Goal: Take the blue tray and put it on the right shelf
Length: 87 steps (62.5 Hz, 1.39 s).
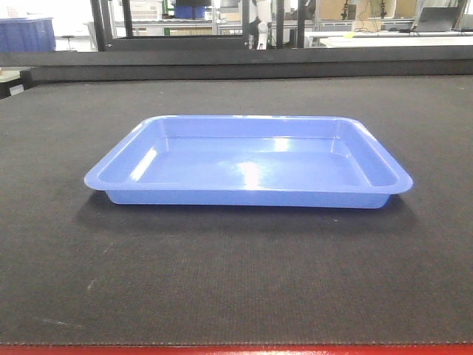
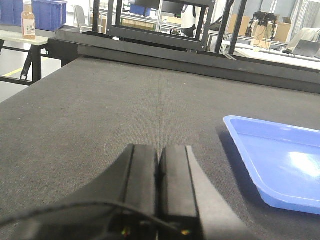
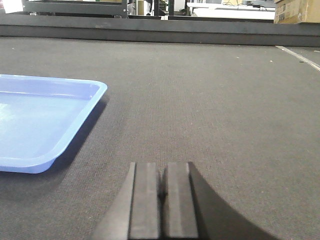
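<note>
The blue tray (image 1: 248, 163) lies flat and empty on the dark mat (image 1: 236, 281), mid-table. It shows at the right in the left wrist view (image 2: 280, 160) and at the left in the right wrist view (image 3: 40, 125). My left gripper (image 2: 159, 150) is shut and empty, low over the mat to the tray's left, apart from it. My right gripper (image 3: 163, 167) is shut and empty, low over the mat to the tray's right, apart from it. Neither gripper shows in the front view. The right shelf is out of view.
The table's red front edge (image 1: 236, 349) runs along the bottom. A raised dark rail (image 1: 236, 65) borders the far side. Beyond it stand dark frames (image 2: 150, 25), darker blue bins (image 2: 47, 12), a bottle (image 2: 28, 20) on a side bench, and cardboard boxes (image 3: 297, 11).
</note>
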Each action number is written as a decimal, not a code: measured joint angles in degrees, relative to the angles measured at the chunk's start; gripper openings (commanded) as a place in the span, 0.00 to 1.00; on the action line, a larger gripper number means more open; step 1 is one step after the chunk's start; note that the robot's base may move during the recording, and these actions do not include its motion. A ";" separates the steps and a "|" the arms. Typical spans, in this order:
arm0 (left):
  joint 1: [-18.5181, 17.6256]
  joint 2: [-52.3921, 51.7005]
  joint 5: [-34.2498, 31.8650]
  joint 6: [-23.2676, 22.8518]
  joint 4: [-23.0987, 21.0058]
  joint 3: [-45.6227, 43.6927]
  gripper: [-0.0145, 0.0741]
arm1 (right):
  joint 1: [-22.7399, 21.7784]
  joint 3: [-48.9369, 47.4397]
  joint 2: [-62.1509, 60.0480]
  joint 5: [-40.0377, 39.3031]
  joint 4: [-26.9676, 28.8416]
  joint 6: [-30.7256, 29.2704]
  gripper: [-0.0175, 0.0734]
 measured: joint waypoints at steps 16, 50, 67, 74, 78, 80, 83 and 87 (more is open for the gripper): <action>0.00 0.00 0.00 0.00 0.00 0.00 0.13 | 0.00 0.00 0.00 0.00 0.00 0.00 0.25; 0.00 0.00 0.00 0.00 0.00 0.00 0.13 | 0.00 0.00 0.00 -0.58 0.00 0.00 0.25; 0.00 0.00 0.00 0.00 0.12 0.00 0.13 | 0.00 0.00 0.00 -3.67 0.00 0.00 0.25; 0.00 0.00 0.77 0.00 3.73 -0.78 0.13 | 0.00 -2.13 0.00 -5.35 0.00 0.00 0.25; 0.00 0.00 3.26 0.00 8.78 -4.50 0.13 | 0.00 -7.46 0.00 -3.14 0.00 0.00 0.25; 0.00 0.00 4.89 0.00 10.50 -7.32 0.13 | 0.00 -10.70 0.00 -1.14 0.00 0.00 0.25; 0.00 0.34 7.83 0.00 12.13 -12.54 0.13 | 0.00 -15.66 0.92 2.41 0.00 0.00 0.26; -0.36 2.76 11.84 0.00 13.07 -20.00 0.13 | 0.00 -23.27 3.74 7.30 0.00 0.00 0.26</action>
